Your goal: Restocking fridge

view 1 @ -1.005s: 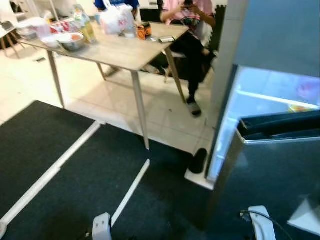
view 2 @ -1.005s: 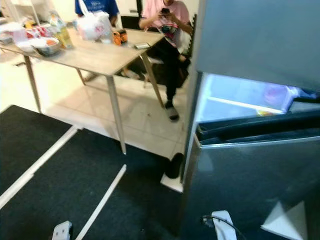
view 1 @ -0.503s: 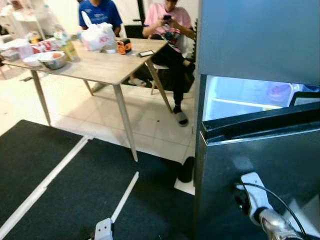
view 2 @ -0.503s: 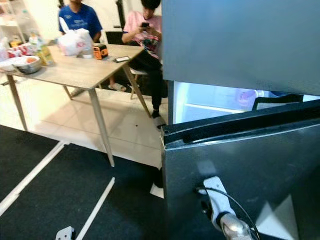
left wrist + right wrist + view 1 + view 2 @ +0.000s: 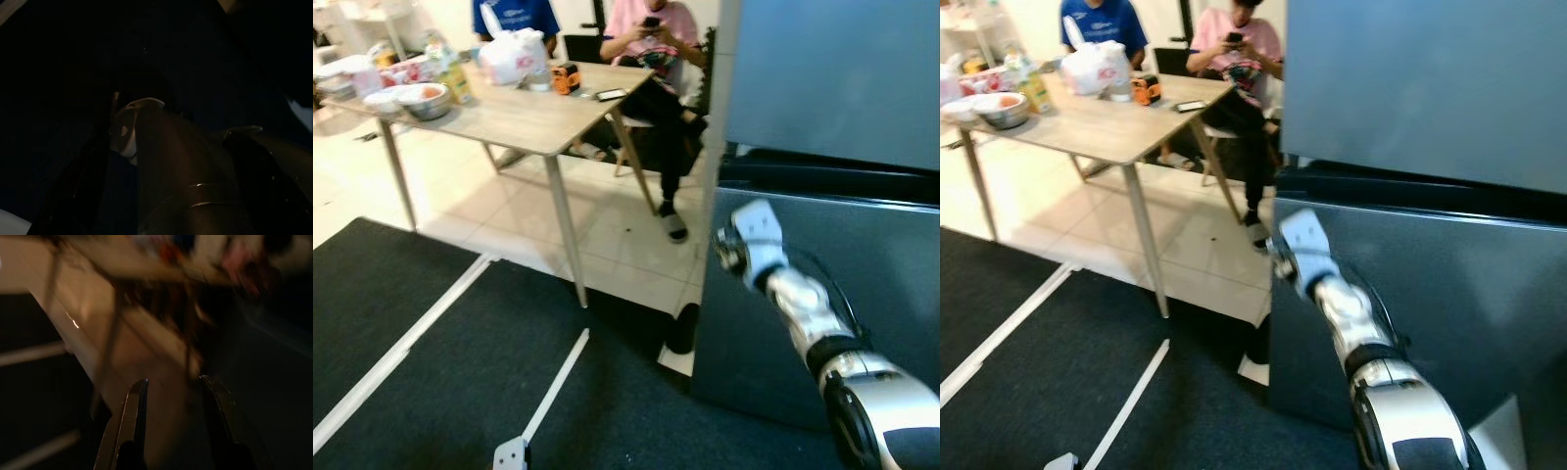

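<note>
The fridge stands at the right, with a dark grey upper door (image 5: 832, 78) and lower door (image 5: 871, 284). Only a dark gap shows between the doors and no lit interior. My right arm is raised, and its white wrist (image 5: 751, 235) rests against the lower door near that door's left edge. The right gripper (image 5: 171, 379) is open with nothing between its fingers, pointing past the door edge toward the table. My left gripper (image 5: 195, 117) hangs low in the dark over the mat, fingers around a brownish bottle-like object.
A wooden table (image 5: 524, 113) at the left holds a bowl (image 5: 428, 98), bottles, a white plastic bag (image 5: 514, 59) and a phone. Two people sit behind it, one in pink (image 5: 656, 39) close to the fridge. Black mats (image 5: 431, 333) cover the floor; a black slipper (image 5: 681, 328) lies at the fridge's foot.
The lower fridge door has swung from open, with its lit interior showing, to shut. My right arm has risen against the door. The camera has also shifted.
</note>
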Robot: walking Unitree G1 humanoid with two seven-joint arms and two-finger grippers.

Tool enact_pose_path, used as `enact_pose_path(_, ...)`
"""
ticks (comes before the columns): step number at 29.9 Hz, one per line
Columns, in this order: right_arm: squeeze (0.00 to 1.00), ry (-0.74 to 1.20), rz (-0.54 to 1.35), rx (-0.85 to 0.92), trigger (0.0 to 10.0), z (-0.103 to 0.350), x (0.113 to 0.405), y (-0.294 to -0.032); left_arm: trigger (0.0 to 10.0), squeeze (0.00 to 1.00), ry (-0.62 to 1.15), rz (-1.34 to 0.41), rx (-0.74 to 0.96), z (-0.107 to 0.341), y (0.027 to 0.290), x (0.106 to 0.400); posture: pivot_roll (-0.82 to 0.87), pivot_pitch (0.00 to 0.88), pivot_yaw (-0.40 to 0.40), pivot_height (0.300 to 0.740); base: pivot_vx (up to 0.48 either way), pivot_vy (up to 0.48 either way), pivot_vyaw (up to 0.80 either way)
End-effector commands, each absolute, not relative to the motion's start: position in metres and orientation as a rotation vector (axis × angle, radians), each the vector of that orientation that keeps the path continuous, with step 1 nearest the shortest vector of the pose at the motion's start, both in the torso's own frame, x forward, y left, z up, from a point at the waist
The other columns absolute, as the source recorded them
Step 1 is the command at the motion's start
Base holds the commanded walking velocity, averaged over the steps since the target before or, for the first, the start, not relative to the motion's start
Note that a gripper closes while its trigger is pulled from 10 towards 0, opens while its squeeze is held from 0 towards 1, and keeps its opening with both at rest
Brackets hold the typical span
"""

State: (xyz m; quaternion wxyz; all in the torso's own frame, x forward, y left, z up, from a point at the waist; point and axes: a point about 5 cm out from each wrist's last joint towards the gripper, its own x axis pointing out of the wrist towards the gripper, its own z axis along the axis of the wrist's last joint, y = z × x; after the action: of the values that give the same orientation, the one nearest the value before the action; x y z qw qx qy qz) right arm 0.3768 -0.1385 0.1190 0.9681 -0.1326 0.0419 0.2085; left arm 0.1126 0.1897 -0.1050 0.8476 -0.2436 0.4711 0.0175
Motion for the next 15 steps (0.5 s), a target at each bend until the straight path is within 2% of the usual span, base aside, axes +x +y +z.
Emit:
enact_pose_path(1, 0.00, 0.141, 0.423, -0.243, 10.0, 0.103, 0.370, -0.140, 10.0, 0.00, 1.003, 0.062, -0.519, -0.106, 0.195, 0.107, 0.03, 0.000, 0.036, 0.740, 0.000, 0.000, 0.00)
enact_pose_path(5, 0.00, 0.400, 0.429, -0.222, 10.0, 0.028, 0.321, -0.148, 10.0, 0.00, 1.013, 0.052, -0.486, -0.106, 0.195, 0.105, 0.02, 0.000, 0.043, 0.740, 0.000, 0.000, 0.00)
enact_pose_path(6, 0.00, 0.400, 0.429, -0.222, 10.0, 0.028, 0.321, -0.148, 10.0, 0.00, 1.013, 0.052, -0.486, -0.106, 0.195, 0.105, 0.02, 0.000, 0.043, 0.740, 0.000, 0.000, 0.00)
enact_pose_path(7, 0.00, 0.481, 0.399, -0.218, 10.0, 0.006, 0.302, -0.154, 10.0, 0.00, 1.013, 0.050, -0.470, -0.106, 0.197, 0.106, 0.01, 0.000, 0.052, 0.740, 0.000, 0.000, 0.00)
enact_pose_path(8, 0.00, 0.481, 0.399, -0.218, 10.0, 0.006, 0.302, -0.154, 10.0, 0.00, 1.013, 0.050, -0.470, -0.106, 0.197, 0.106, 0.01, 0.000, 0.052, 0.740, 0.000, 0.000, 0.00)
enact_pose_path(9, 0.00, 0.569, 0.352, -0.214, 10.0, -0.015, 0.280, -0.164, 10.0, 0.00, 1.013, 0.050, -0.444, -0.105, 0.199, 0.108, 0.01, 0.000, 0.056, 0.740, 0.000, 0.000, 0.00)
enact_pose_path(12, 0.00, 0.628, 0.320, -0.212, 10.0, -0.029, 0.264, -0.170, 10.0, 0.00, 1.012, 0.050, -0.426, -0.105, 0.200, 0.109, 0.01, 0.000, 0.058, 0.740, 0.000, 0.000, 0.00)
enact_pose_path(15, 0.00, 0.856, 0.197, -0.174, 10.0, -0.067, 0.210, -0.192, 10.0, 0.00, 0.985, 0.079, -0.362, -0.101, 0.209, 0.119, 0.01, 0.000, 0.055, 0.740, 0.000, 0.000, 0.00)
